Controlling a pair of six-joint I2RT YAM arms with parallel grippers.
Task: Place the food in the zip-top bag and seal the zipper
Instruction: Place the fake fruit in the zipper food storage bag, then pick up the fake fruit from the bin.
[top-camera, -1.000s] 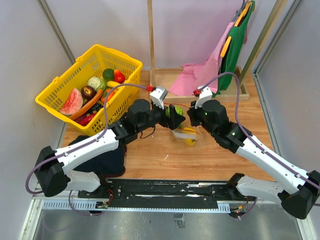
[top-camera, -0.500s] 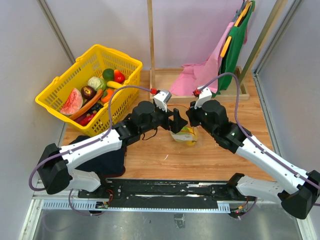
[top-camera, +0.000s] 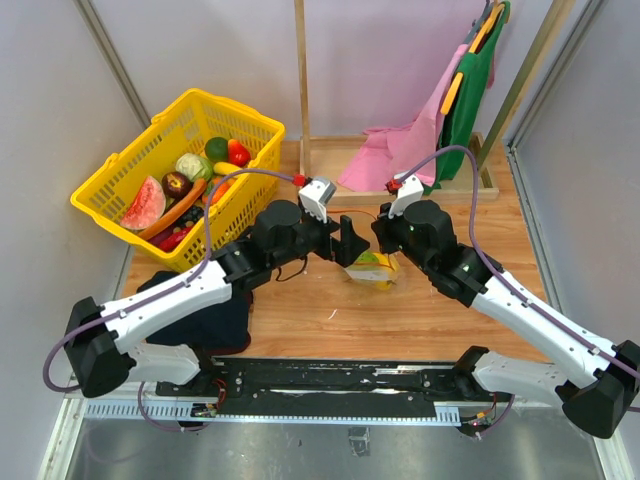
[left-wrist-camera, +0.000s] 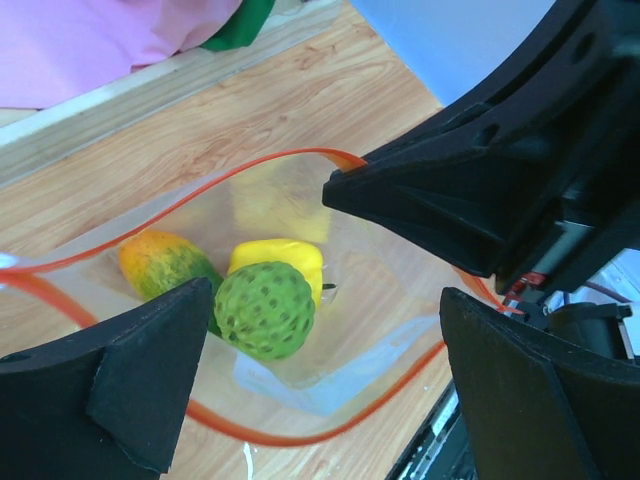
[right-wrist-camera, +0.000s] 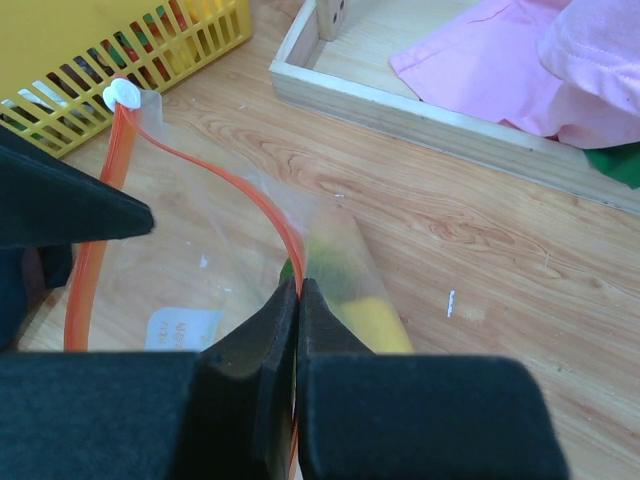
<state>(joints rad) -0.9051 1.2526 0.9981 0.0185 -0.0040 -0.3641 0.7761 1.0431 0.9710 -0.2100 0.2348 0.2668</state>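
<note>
Filling looks like the step in hand, with sealing not yet begun. On the bench (top-camera: 420, 310) between the two arms, the bag (left-wrist-camera: 385, 300) lies with its mouth gaping towards the left wrist camera, and its red-orange zipper (left-wrist-camera: 250, 172) curves open in a wide loop. Three pieces of food sit inside: a bumpy green fruit (left-wrist-camera: 265, 310), a yellow piece (left-wrist-camera: 282, 258) touching it from behind, and an orange-and-green piece (left-wrist-camera: 158, 265) just beside them.

The left tool (left-wrist-camera: 325, 300) hangs over the mouth with its fingers spread and nothing between them. The right tool (right-wrist-camera: 298, 300) has its fingers pressed together, pinching the zipper strip at the bag's rim and holding that edge up. A small white tab (right-wrist-camera: 122, 95) sits at the far end of the strip; it may be a slider, though that is hard to tell.

More toy produce lies in the yellow basket (top-camera: 130, 160), well apart from the bag. If further pieces are wanted, the left arm has to reach there while the right holds the mouth open. Otherwise, the next move calls for bringing the two strips together and pressing along their length without spilling the contents.
</note>
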